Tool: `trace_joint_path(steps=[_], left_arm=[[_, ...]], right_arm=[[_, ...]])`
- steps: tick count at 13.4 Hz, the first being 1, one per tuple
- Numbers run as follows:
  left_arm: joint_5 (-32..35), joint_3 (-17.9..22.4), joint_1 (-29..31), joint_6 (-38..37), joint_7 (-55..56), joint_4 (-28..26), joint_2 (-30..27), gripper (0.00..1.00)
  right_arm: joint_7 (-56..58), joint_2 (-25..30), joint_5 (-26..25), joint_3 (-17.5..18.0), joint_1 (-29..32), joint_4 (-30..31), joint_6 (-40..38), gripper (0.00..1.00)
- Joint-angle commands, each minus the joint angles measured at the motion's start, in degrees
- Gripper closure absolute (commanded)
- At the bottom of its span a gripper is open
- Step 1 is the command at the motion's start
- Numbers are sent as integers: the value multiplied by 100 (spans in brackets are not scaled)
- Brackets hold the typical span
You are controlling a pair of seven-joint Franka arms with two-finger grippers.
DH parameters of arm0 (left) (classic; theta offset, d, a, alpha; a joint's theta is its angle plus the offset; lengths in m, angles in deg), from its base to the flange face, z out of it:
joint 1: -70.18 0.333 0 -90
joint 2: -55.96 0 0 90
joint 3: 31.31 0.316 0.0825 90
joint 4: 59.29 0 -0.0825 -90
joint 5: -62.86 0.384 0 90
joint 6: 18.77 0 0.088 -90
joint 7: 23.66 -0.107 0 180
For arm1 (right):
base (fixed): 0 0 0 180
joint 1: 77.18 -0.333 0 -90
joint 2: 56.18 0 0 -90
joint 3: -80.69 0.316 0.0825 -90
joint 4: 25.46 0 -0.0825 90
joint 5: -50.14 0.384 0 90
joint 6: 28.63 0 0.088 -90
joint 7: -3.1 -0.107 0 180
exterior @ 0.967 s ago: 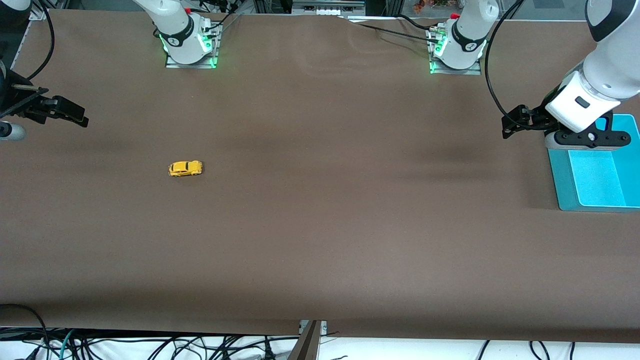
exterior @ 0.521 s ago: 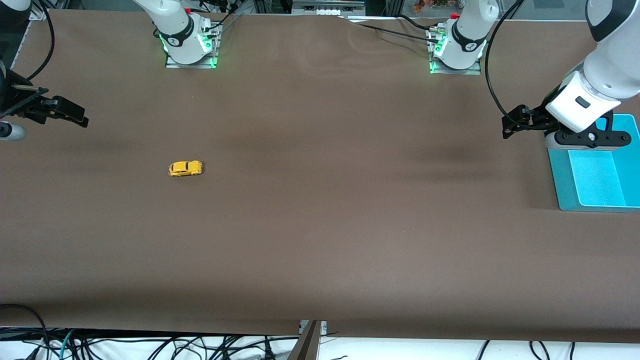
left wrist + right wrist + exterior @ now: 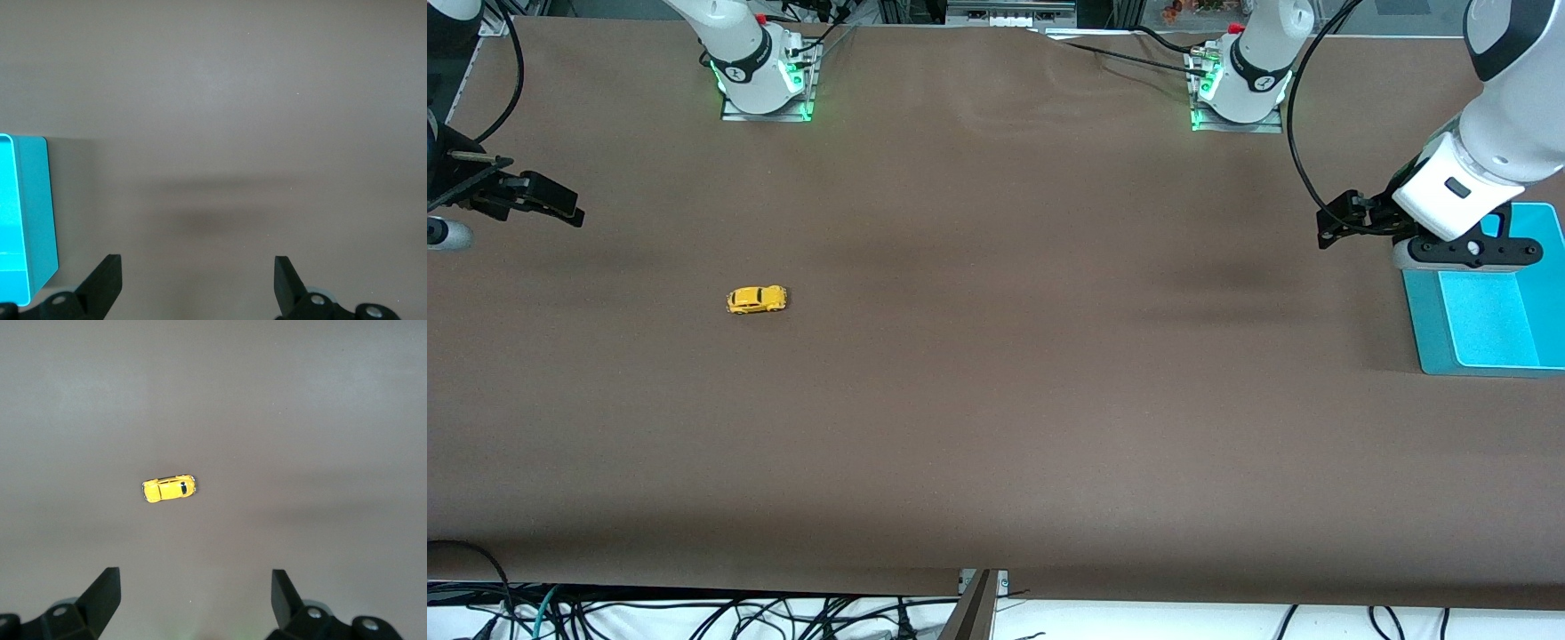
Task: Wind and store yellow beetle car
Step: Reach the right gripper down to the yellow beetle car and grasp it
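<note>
On the worktop (image 3: 996, 400), toward the right arm's end: yellow beetle car (image 3: 756, 300), untouched | right gripper (image 3: 193, 597) and left gripper (image 3: 197, 280) fingers spread, empty (left hangs beside the turquoise bin (image 3: 1485, 324)) | risk: tiny car rolls or skids under an off-centre pinch

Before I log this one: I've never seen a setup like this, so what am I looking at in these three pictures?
Two robot arms are bolted along one edge of a brown table. The wide picture comes from a high camera facing them; the other two come from cameras on each arm's wrist, looking down past the fingers. The right gripper hangs open above the table at its end, its camera looking down at the yellow beetle car, which sits alone on its wheels. The left gripper hangs open beside a turquoise bin at the left arm's end. Neither holds anything.
</note>
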Motion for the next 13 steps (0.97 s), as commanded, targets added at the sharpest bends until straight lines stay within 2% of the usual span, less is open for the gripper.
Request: trace_joint_path(steps=[1, 8, 10, 11, 13], left_arm=[[56, 25, -51, -121, -79, 192, 136, 0], [47, 25, -42, -130, -79, 359, 294, 0], [56, 25, -42, -130, -88, 359, 294, 0], [56, 34, -42, -130, -97, 350, 294, 0], [56, 34, -42, -130, -97, 341, 294, 0]], right_arm=[[-18, 6, 21, 76, -12, 0, 14, 0], [52, -275, 188, 94, -671, 35, -82, 0], [131, -459, 170, 120, -934, 27, -441, 0], [479, -590, 127, 120, -1014, 35, -478, 0], [1890, -792, 74, 111, -1032, 35, -443, 0]])
